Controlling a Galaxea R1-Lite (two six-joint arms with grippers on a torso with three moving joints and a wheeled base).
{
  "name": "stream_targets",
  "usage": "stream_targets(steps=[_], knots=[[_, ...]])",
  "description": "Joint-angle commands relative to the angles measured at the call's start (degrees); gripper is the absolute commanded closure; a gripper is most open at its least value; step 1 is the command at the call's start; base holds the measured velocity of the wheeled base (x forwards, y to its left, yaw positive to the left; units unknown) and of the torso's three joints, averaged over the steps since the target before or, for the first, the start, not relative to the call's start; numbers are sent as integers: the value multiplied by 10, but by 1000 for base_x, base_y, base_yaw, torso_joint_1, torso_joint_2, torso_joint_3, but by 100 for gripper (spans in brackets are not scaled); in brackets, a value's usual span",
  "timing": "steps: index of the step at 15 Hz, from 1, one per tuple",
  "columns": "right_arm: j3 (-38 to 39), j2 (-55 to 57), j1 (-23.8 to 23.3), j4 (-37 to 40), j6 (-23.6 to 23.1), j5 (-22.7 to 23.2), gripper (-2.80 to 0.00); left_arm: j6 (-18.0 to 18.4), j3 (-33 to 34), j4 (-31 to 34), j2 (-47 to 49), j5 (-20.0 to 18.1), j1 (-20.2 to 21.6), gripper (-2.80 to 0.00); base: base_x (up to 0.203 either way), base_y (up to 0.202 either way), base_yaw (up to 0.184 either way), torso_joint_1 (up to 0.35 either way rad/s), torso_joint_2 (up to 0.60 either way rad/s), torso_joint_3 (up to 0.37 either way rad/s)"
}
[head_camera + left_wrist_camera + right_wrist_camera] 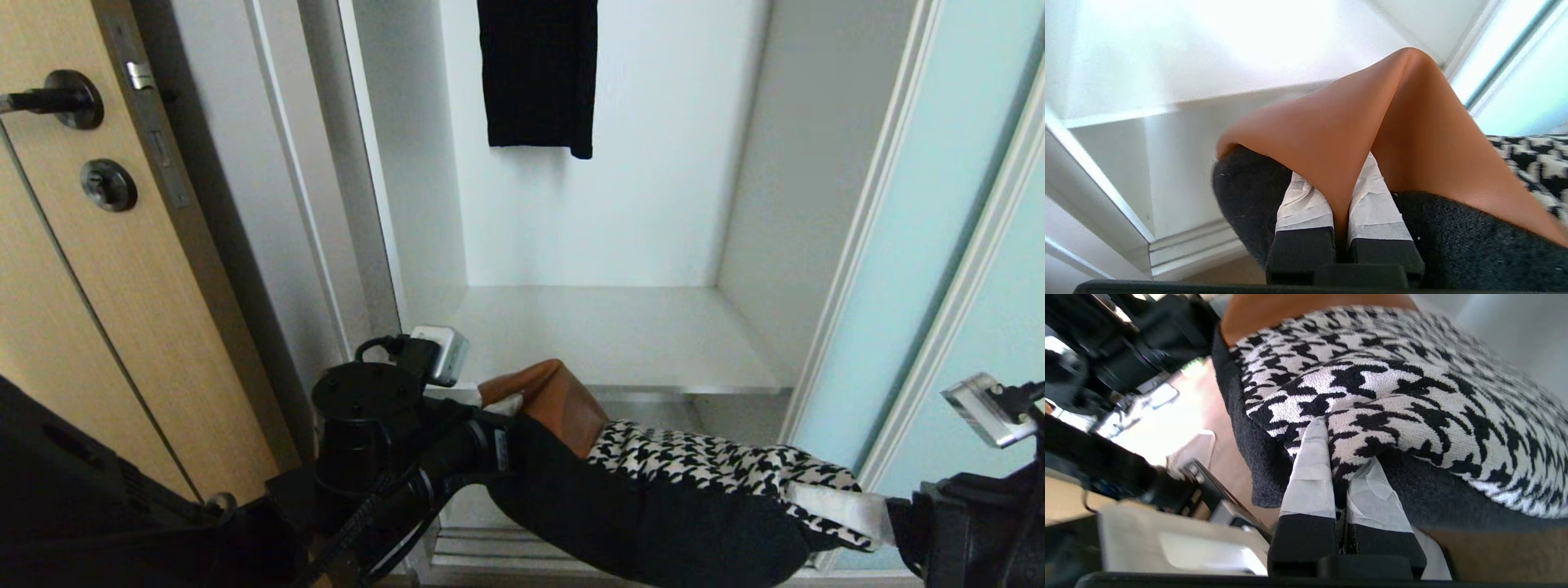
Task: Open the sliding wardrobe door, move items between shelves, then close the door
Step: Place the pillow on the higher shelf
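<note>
The cushion point(653, 490) hangs in the air just in front of the open wardrobe compartment, below the front edge of the white shelf point(620, 343) and touching no board, stretched between the two claws. The left claw point(494, 400) is clamped on the cushion's tan-brown leather corner, the end nearest the shelf's left front edge; in the left wrist view its white-wrapped fingers point(1306, 204) pinch a fold of the leather, with the black back bulging on both sides of them. The right claw point(849, 510) is clamped on the opposite end, the one farther from the shelf; the right wrist view shows its wrapped fingers point(1310, 469) squeezed together on the seam where the black-and-white houndstooth front meets the black back. The shelf itself lies bare as wide as the compartment, and above it, against the back wall, hangs a long black garment point(539, 73). To the right of the shelf stands the sliding wardrobe door point(922, 237), its frosted blue-green glass in a pale frame, pushed aside so that the compartment is open. To the left of the shelf, past the white wardrobe side, is a light wood door point(82, 286) with a black handle point(57, 100). No brand, label or writing can be read on any of these things.
</note>
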Motion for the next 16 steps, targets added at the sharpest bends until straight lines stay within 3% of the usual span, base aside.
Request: stream_targets(steps=[1,7,11,16], knots=[[-21,-10,-1,-1,9,-2,0,0,-7,-2,-10,17,0,0,0,0,0,0,0,0],[-147,29,-6,71,9,-48,0,5,-66,27,-28,46,1,0,0,0,0,0,0,0],[-279,82,-12,126,7,-68,0,5,-135,65,-27,60,20,0,0,0,0,0,0,0],[-443,190,-17,138,7,-87,0,5,-251,117,3,61,50,0,0,0,0,0,0,0]])
